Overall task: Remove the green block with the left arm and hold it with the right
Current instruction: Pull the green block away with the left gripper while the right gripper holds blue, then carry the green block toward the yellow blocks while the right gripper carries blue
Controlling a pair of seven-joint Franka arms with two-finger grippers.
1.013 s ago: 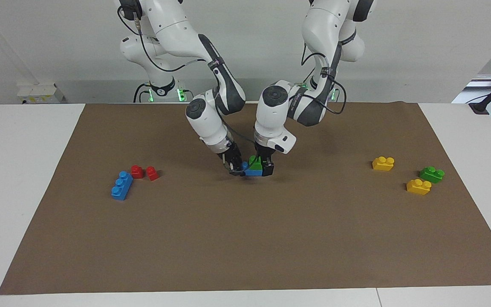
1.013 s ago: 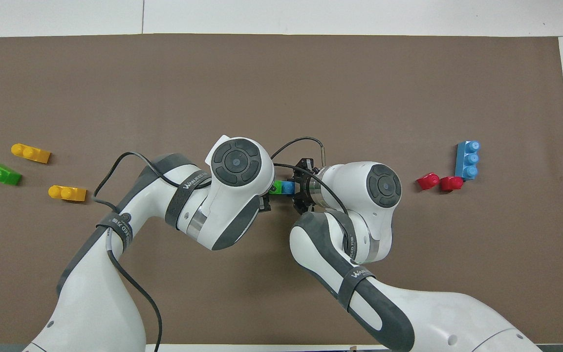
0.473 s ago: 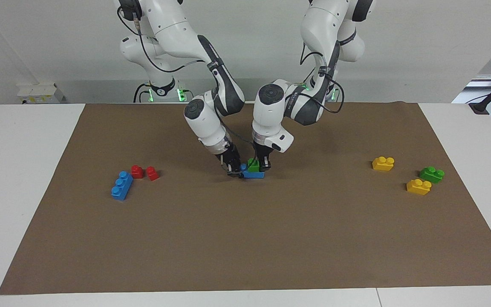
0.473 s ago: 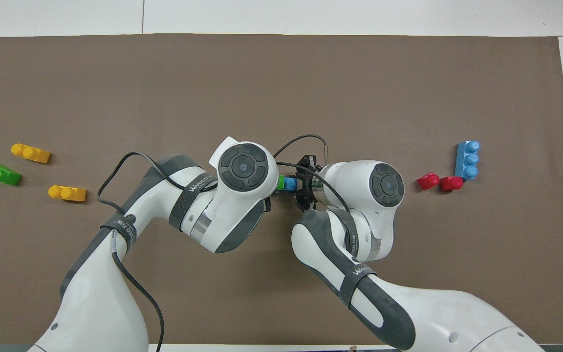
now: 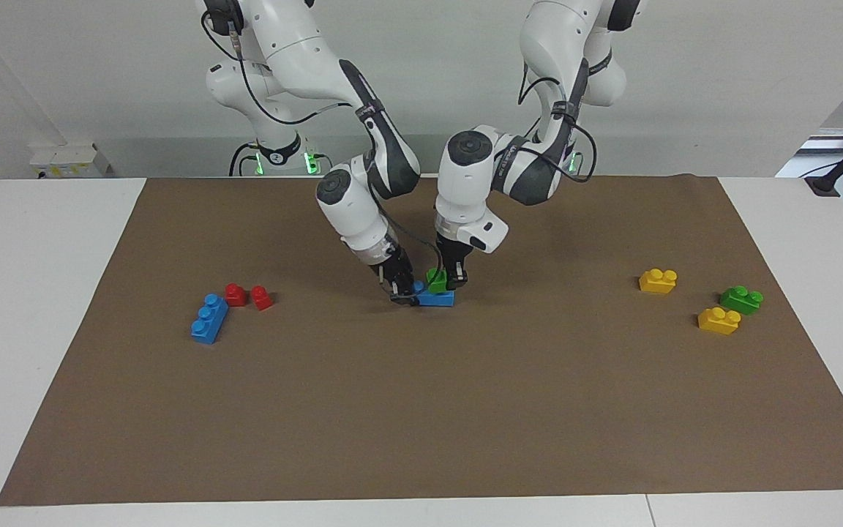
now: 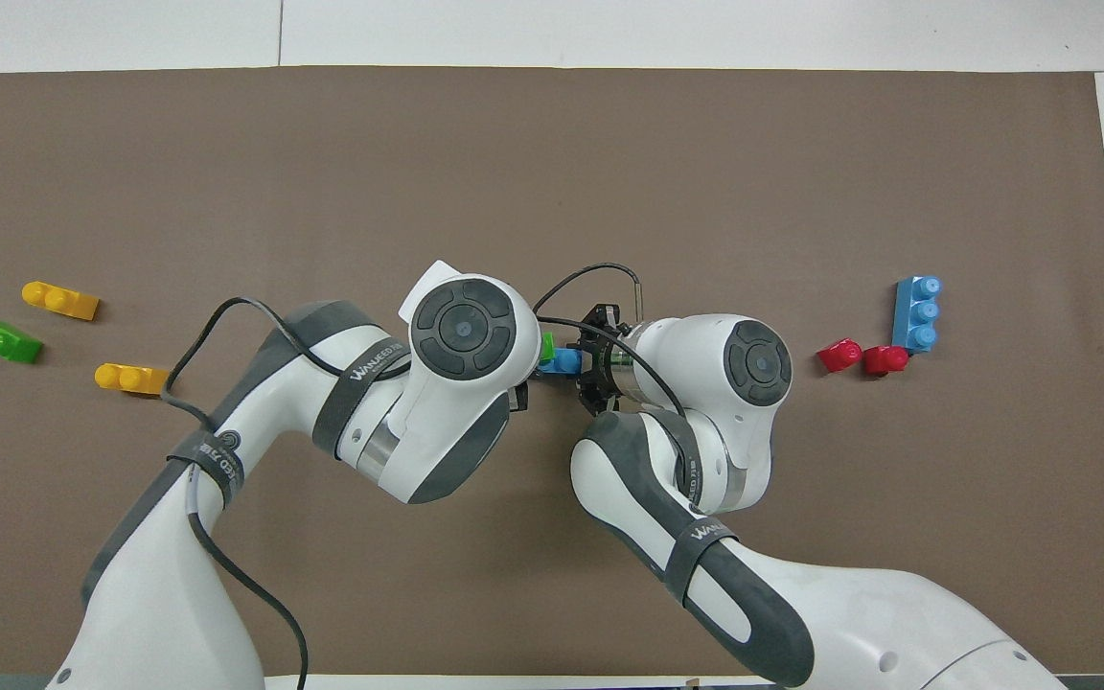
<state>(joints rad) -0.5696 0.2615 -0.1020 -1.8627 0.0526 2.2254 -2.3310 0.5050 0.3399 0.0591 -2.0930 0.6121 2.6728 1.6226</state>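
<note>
The green block [image 5: 435,279] sits between the fingers of my left gripper [image 5: 448,281], which is shut on it. The block is tilted and raised slightly off the blue brick [image 5: 438,298] that lies on the brown mat [image 5: 421,410]. My right gripper [image 5: 406,293] is shut on that blue brick at its end toward the right arm. In the overhead view the left wrist hides most of the green block [image 6: 546,346]. The blue brick [image 6: 565,361] shows between the two wrists, next to my right gripper [image 6: 592,366].
Toward the left arm's end lie two yellow bricks [image 5: 658,280] [image 5: 718,320] and another green brick [image 5: 741,299]. Toward the right arm's end lie a blue three-stud brick [image 5: 209,318] and two red bricks [image 5: 235,294] [image 5: 262,298].
My left gripper has risen and pulled the green block up from the blue brick. My right gripper has stayed on the blue brick.
</note>
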